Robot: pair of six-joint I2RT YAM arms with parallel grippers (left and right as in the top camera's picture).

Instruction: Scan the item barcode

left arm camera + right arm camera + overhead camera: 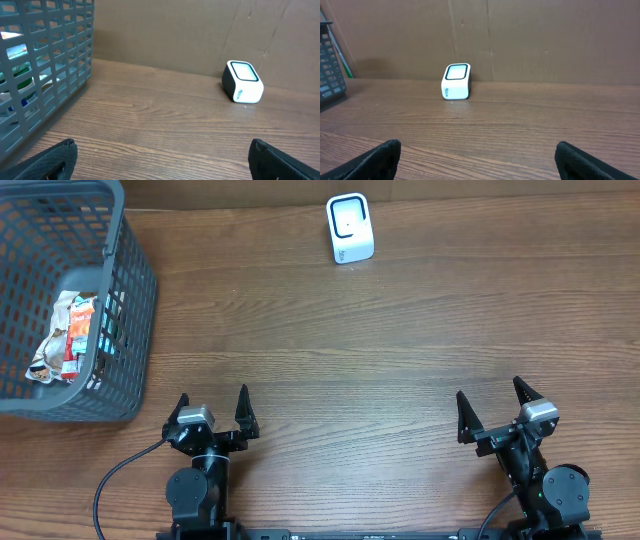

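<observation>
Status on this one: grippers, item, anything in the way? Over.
Left gripper open, empty; right gripper open, empty. Packaged items in the basket, none picked. Scanner stands far side, nothing blocking it.

The overhead view looks straight down on the counter, from high enough to take in the basket at far left, the scanner at the far edge, and the left tool and right tool at the near edge. Each wrist view sits low over the counter, facing the back wall, its own fingertips in the bottom corners. The left one has the basket close on its left; both see the scanner, as does overhead.
</observation>
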